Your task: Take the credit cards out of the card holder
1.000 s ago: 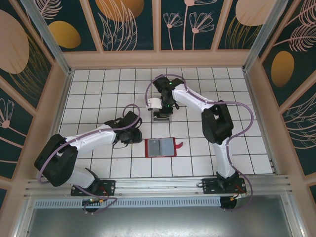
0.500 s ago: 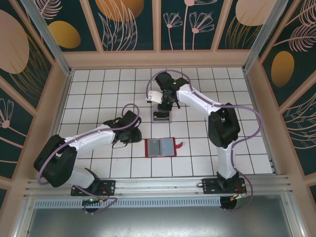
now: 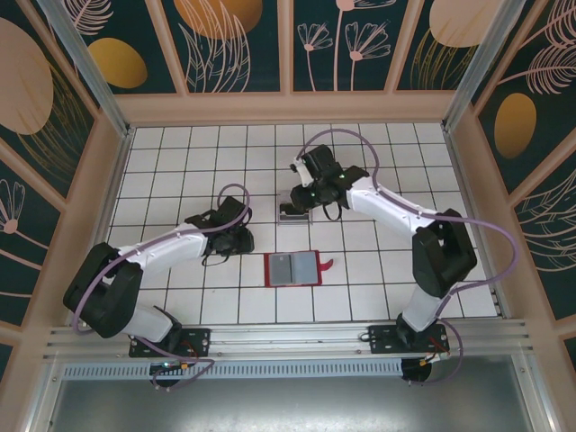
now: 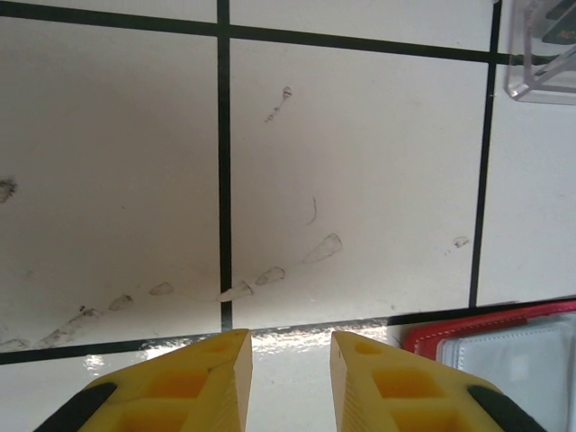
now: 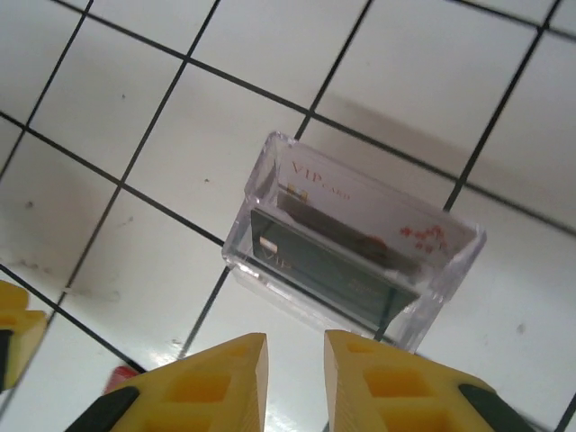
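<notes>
The red card holder (image 3: pixel 292 268) lies open on the tiles, grey-blue inside up, its tab (image 3: pixel 326 264) pointing right. Its corner (image 4: pixel 490 335) shows in the left wrist view. Two credit cards, one pale (image 5: pixel 360 211) and one dark green (image 5: pixel 333 270), stand on edge in the clear tray (image 5: pixel 256 261). My right gripper (image 5: pixel 295 346) hovers just before that tray, open a narrow way with nothing between its fingers. My left gripper (image 4: pixel 290 346) hangs left of the card holder over bare tile, open and empty.
The clear tray (image 3: pixel 294 212) stands one tile beyond the card holder. Wooden walls (image 3: pixel 288 108) ring the white tiled floor. The left gripper's yellow finger (image 5: pixel 13 333) shows at the edge of the right wrist view.
The right arm has swung its elbow out to the right and its wrist has turned above the tray. The left arm has shifted slightly away from me. The card holder has not moved.
</notes>
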### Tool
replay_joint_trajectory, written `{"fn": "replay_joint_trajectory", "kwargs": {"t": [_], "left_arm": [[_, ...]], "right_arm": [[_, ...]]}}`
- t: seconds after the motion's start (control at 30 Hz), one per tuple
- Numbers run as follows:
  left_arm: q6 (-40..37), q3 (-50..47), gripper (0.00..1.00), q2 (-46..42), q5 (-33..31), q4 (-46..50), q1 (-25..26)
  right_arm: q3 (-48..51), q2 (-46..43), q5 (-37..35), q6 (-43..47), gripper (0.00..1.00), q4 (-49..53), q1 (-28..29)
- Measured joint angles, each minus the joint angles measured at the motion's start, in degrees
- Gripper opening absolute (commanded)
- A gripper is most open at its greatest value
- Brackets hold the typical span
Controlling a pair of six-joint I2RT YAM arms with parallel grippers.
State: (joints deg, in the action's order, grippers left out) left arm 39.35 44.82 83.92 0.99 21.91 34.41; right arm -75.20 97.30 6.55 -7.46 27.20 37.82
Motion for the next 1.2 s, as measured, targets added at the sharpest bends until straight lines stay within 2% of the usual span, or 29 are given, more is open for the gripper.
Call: {"fn": "replay_joint_trajectory", "kwargs": {"t": [0.17, 0.4, 0.6, 0.77, 1.2], "left_arm": [[-0.9, 0.3, 0.31, 0.2, 0.0, -0.5, -2.0], [-1.7, 0.3, 0.32, -1.6, 0.5, -2.1, -7.3], [-2.3, 0.0, 0.33, -4.2, 1.8, -2.8, -12.0], [-3.0, -1.0, 0.33, -5.1, 2.9, -2.8, -14.2], [-3.3, -2.6, 0.33, -5.6, 6.0, -3.3, -14.6]], "right_arm": [[4.2, -2.8, -0.3, -12.9, 0.25, 0.2, 3.1], [4.1, -3.2, -2.2, -22.7, 0.24, 5.5, 8.9], [3.4, -2.6, -4.2, -28.2, 0.24, 10.4, 14.0], [3.0, -0.2, -3.1, -31.6, 0.24, 10.5, 18.0], [4.9, 7.4, 7.3, -36.3, 0.34, -0.6, 20.4]]}}
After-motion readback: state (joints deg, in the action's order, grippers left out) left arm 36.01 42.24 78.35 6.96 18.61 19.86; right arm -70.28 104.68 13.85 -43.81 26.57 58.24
